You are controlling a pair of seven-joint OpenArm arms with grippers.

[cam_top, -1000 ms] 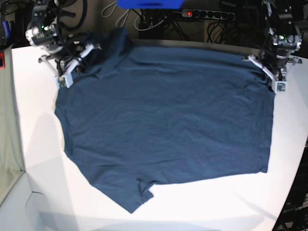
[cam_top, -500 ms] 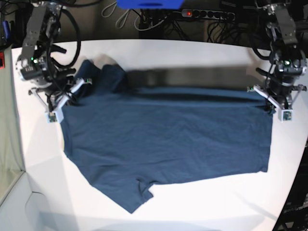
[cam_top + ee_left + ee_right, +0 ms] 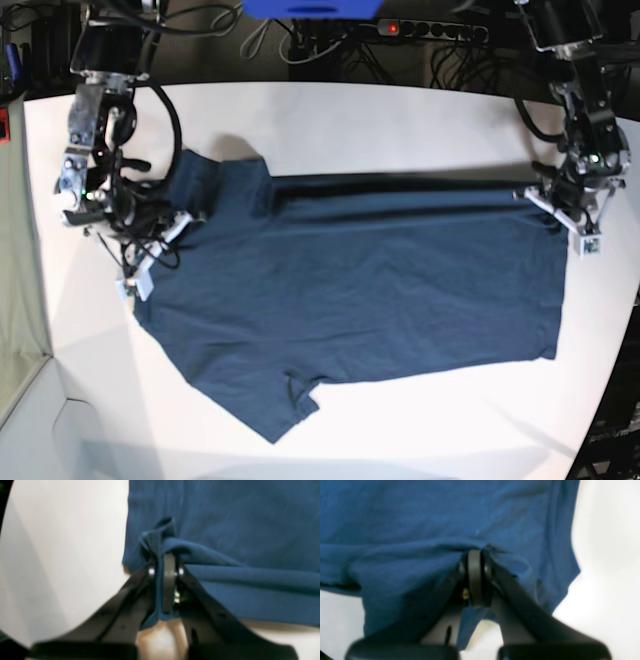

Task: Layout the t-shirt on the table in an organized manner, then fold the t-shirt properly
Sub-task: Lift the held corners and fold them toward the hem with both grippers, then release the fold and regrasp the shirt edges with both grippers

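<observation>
Base view: shirt [image 3: 350, 300] is lying on table [image 3: 400, 110], long axis running three to nine o'clock; both grippers are sitting on its twelve o'clock edge. Left wrist: left gripper [image 3: 166, 562] is clenching a shirt fold; free cloth is spreading toward twelve. Right wrist: right gripper [image 3: 475, 560] is likewise pinching shirt.

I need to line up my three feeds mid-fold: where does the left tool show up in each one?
Base view: left tool at the right edge, shut on the t-shirt at its far right corner.
Left wrist view: left tool at centre, pinching a bunched fold of cloth.
Right wrist view: not in it; that one shows the right tool.
Shared landmark: the white table bordering the shirt's edge.
</observation>
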